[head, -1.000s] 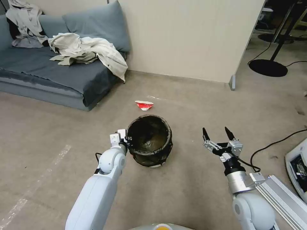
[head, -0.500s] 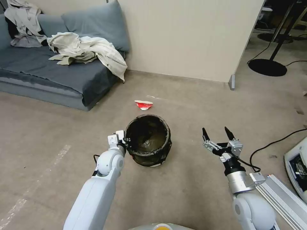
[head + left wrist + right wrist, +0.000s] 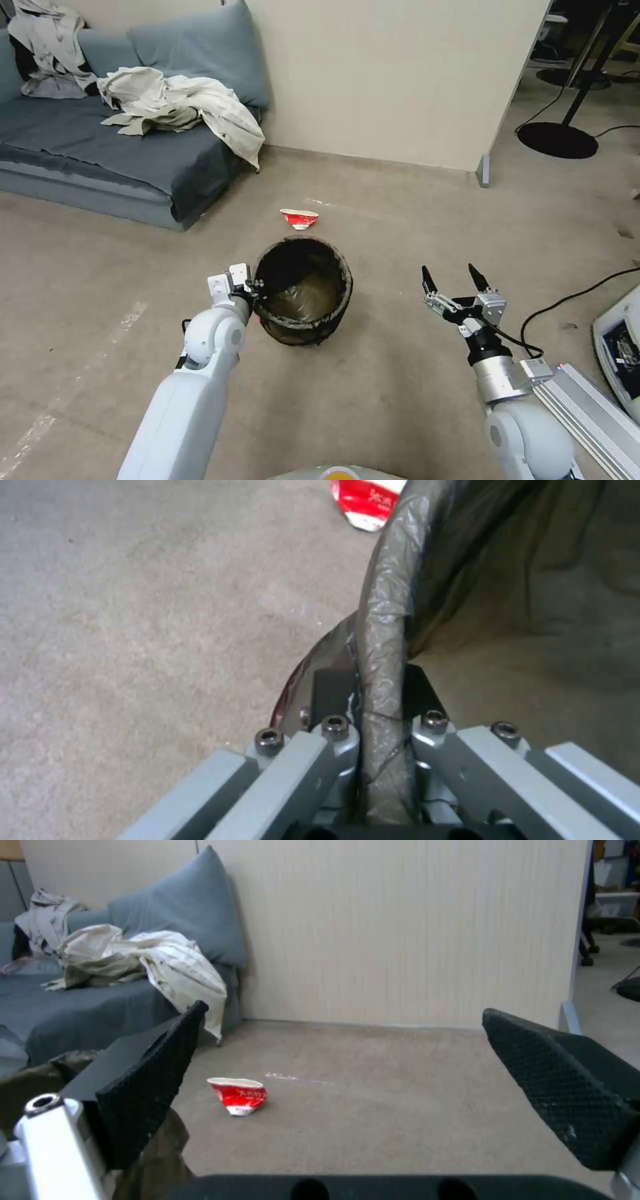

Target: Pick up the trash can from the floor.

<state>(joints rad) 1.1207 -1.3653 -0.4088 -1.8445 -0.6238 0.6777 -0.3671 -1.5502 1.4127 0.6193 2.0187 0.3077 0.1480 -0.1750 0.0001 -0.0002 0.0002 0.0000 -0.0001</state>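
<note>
The trash can (image 3: 303,290), a round bin lined with a crinkled dark bag, is in front of me on the beige floor (image 3: 413,220). My left gripper (image 3: 255,293) is at the can's left rim. In the left wrist view it (image 3: 383,730) is shut on the bag-covered rim (image 3: 387,645), one finger outside the wall and one inside. The can leans slightly, and I cannot tell whether its base touches the floor. My right gripper (image 3: 453,279) hovers open to the can's right, well apart from it, with nothing between its fingers (image 3: 150,1085).
A crushed red-and-white paper cup (image 3: 299,219) lies on the floor just beyond the can. A grey sofa (image 3: 100,160) with crumpled clothes (image 3: 180,107) stands at the far left. To the right lie a black cable (image 3: 573,300), a white device (image 3: 620,353) and a metal rail (image 3: 587,413).
My left arm has drawn to the left, and the trash can in its grip has shifted left and slightly up with it; its white base no longer shows. The right arm has not moved.
</note>
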